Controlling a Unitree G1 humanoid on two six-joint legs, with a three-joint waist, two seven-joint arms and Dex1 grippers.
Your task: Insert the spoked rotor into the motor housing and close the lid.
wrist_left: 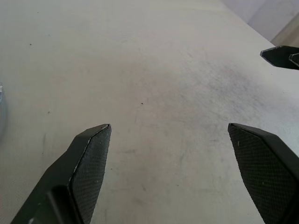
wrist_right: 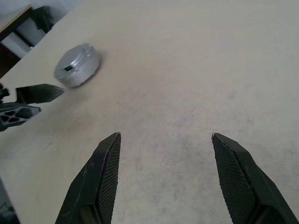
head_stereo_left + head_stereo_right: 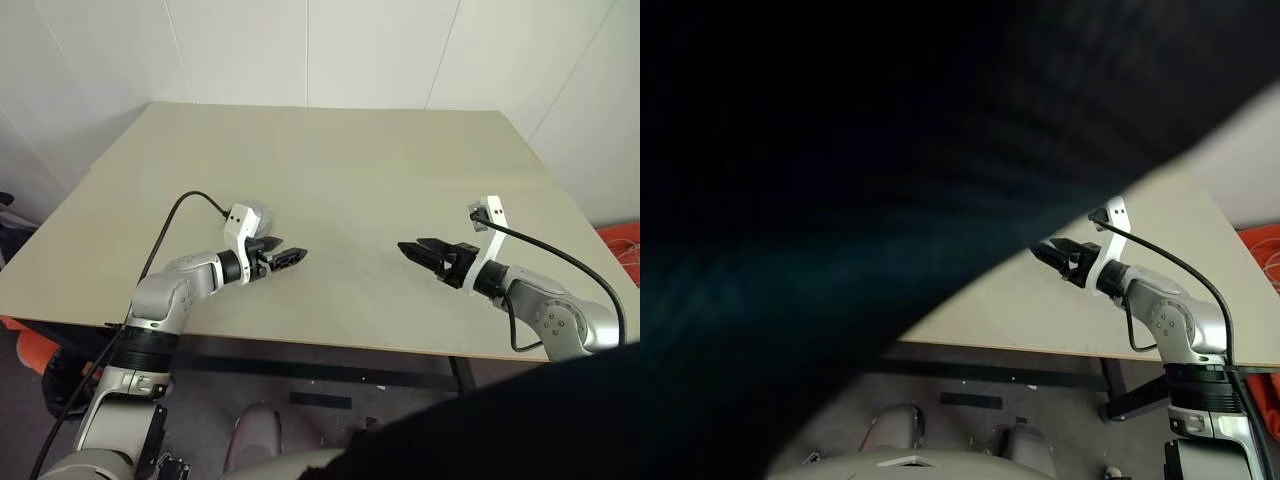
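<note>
assembly looks done: closed silver motor housing [image 2: 77, 65] beyond the left fingers [image 3: 289, 256], both sets wide open, empty; next, withdraw.

— What is hidden in the right eye view?
— Most of it is covered by a dark blurred mass [image 3: 840, 200] close to the lens; what it is cannot be told. The surface [image 3: 1200, 240] is seen just as a strip beside it.

— And in the left eye view?
— The silver round unit [image 3: 258, 214] is partly hidden behind the left wrist's white bracket [image 3: 240, 222]. A dark shape [image 3: 520, 420] blocks the lower right corner.

— Can the rotor be made out inside the unit?
— No. In the right wrist view the closed silver casing alone is seen, so its contents cannot be told. In the left wrist view it is cut off by the edge.
</note>
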